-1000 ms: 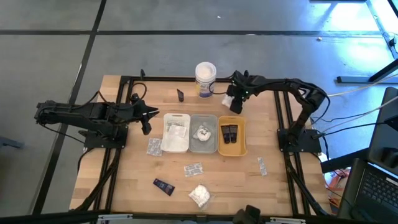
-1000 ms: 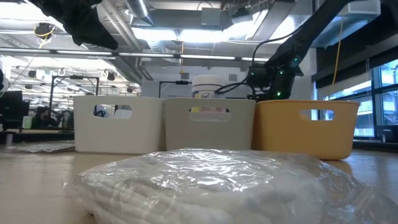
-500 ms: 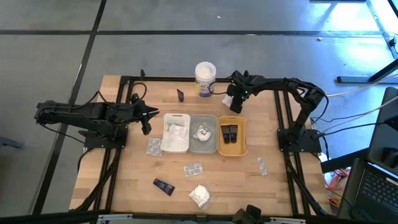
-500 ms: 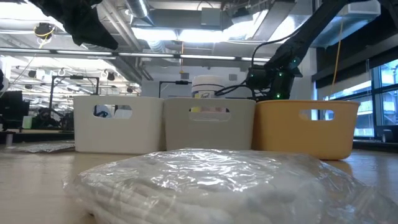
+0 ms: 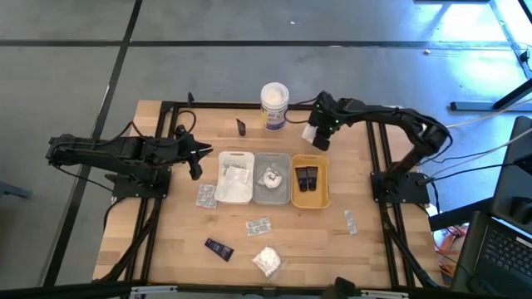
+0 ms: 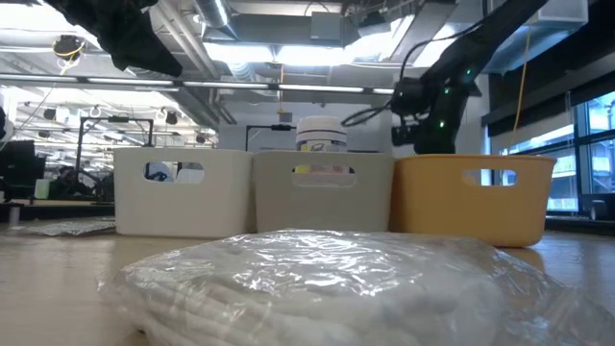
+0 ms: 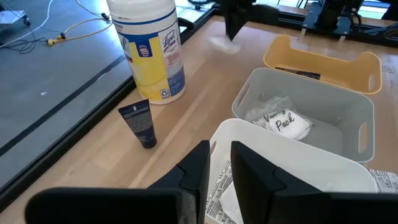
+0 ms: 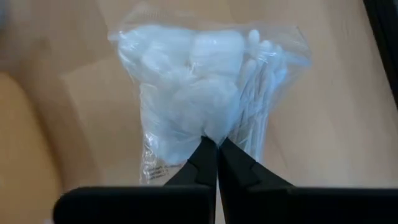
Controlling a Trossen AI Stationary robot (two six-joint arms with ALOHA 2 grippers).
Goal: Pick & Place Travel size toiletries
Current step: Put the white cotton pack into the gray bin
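Right gripper [image 8: 211, 146] pinched shut on bundle [image 8: 199, 93], near tub [image 5: 274, 105]. Lift clear, carry over grey tray [image 5: 272, 158], probably its place; keep pinch firm.

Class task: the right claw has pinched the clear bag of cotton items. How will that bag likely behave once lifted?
The clear bag is soft film pinched at one edge by the right claw, so it will probably sag. Its fluffy white contents suggest it is light. The glossy wrap may slip.
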